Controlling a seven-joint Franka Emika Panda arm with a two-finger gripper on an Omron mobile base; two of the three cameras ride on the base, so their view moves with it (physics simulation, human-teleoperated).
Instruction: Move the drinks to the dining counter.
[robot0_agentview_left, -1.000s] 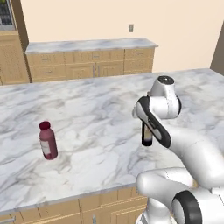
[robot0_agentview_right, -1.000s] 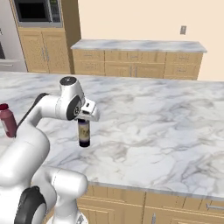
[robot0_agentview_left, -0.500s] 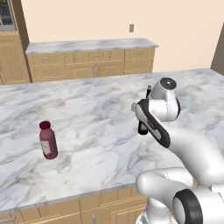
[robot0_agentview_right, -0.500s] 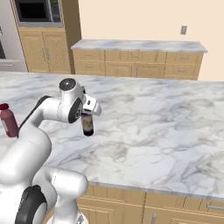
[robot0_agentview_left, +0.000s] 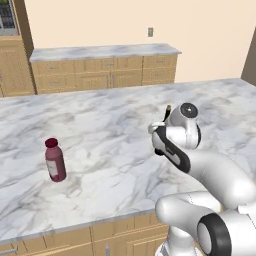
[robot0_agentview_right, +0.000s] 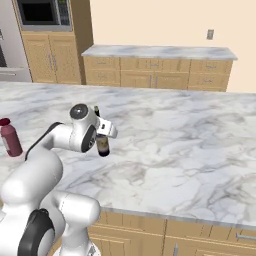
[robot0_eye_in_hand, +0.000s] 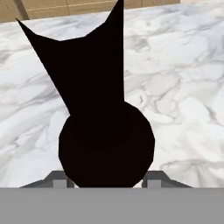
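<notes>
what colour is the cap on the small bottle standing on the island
Dark red, above a pink body; clearest in the left base view.

Bright, even rendered light, soft shadows, slightly coarse, no glare.

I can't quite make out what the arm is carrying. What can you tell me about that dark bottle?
It is a tall dark glass wine bottle with a narrow neck and a pale label on its body. It is tilted, clamped in the arm's tool over the broad grey-veined white marble counter. Whether its base touches the marble cannot be told.
</notes>
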